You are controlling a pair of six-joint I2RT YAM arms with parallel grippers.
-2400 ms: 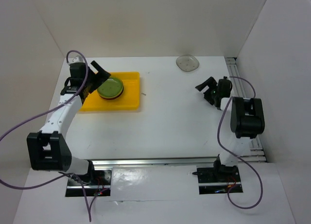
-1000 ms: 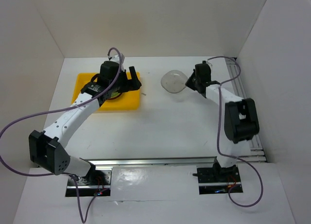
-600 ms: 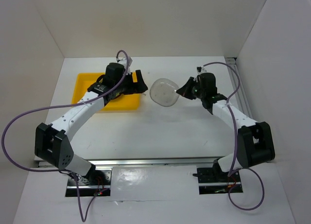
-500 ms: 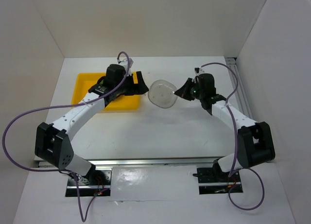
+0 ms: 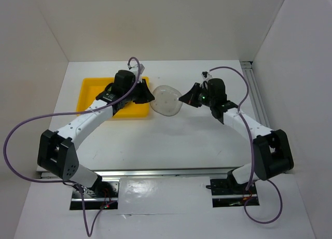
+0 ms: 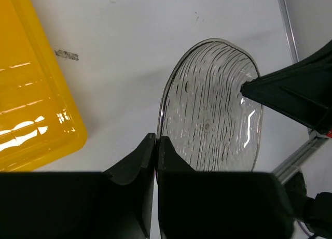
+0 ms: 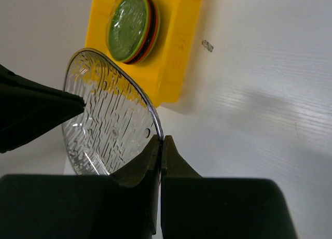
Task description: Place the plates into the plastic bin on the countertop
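A clear plate [image 5: 166, 100] hangs tilted above the countertop [image 5: 181, 140], just right of the yellow plastic bin [image 5: 89, 92]. My left gripper [image 5: 151, 96] is shut on its left rim, with the pinch in the left wrist view [image 6: 156, 140] at the edge of the clear plate [image 6: 212, 114]. My right gripper [image 5: 181, 98] is shut on the opposite rim, where the right wrist view shows it [image 7: 162, 140] pinching the clear plate [image 7: 104, 120]. In the bin [image 7: 179, 47] sits a stack of plates [image 7: 129, 25], lime green on top with orange and black rims below.
White walls close in the counter on three sides. A metal rail [image 5: 258, 91] runs along the right side and another [image 5: 171, 172] along the near edge. A small grey mark [image 7: 207, 45] lies right of the bin. Purple cables loop from both arms.
The right arm carried the clear plate leftward from the back right to beside the bin. The left gripper swung off the bin, open, and shut on the plate's left rim.
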